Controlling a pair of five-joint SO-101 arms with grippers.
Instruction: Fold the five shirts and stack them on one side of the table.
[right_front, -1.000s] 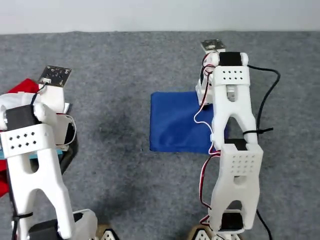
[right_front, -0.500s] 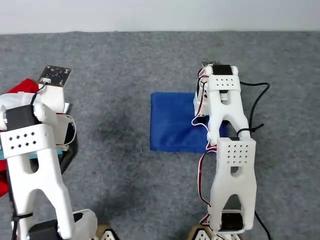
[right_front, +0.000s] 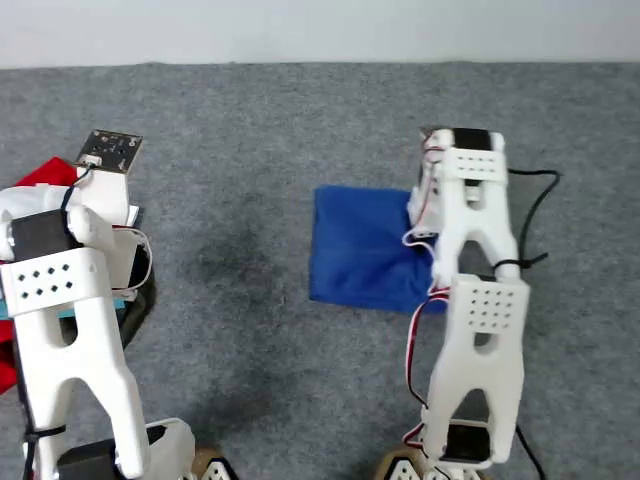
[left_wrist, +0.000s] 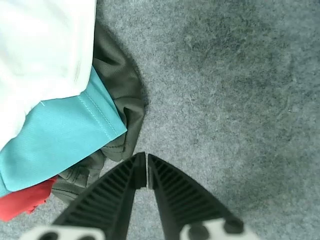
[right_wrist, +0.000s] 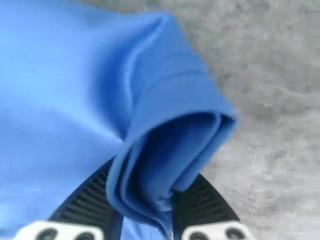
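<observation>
Right fingers (right_wrist: 202, 197) are clamped on a bunched edge of the blue shirt (right_front: 360, 250), with several layers of cloth doubled over between them. My reading is that pinching all the layers at once lets me drag or lift the folded piece without it opening. The shirt lies as a compact rectangle on the grey tabletop (right_front: 230, 130), so folding looks done and placing it is the step in hand.

Left fingers (left_wrist: 137, 172) are pressed together on nothing. They hang over bare tabletop well apart from the blue shirt, just beside the heap of white shirt (left_wrist: 40, 50), teal shirt (left_wrist: 55, 135), dark olive shirt (left_wrist: 120, 90) and red shirt (left_wrist: 20, 205). I judge they are parked there for the next pick.

Hard to make out:
- The right arm (right_front: 470, 230) covers the blue shirt's gripped edge from above, so I cannot tell whether that edge is off the tabletop.
- The heap is cut off at the frame edge and partly hidden under the left arm. Its layering is unclear, and none of it looks folded.
</observation>
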